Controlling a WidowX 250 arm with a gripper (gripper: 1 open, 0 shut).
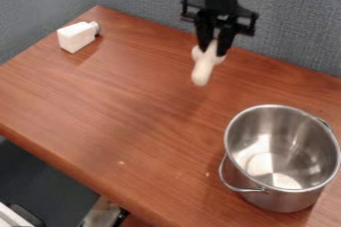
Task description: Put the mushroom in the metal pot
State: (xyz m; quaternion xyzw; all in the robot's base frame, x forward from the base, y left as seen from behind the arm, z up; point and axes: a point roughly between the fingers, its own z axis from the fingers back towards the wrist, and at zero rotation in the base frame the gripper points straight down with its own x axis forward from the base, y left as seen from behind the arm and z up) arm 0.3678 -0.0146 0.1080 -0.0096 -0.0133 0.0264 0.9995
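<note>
The gripper points down over the far edge of the desk, jaws partly closed and clamped on the mushroom, which hangs clear of the wood. The metal pot stands near the desk's right corner, well apart.

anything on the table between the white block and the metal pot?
No. In the camera view, only bare wooden table lies between the white block and the metal pot.
</note>
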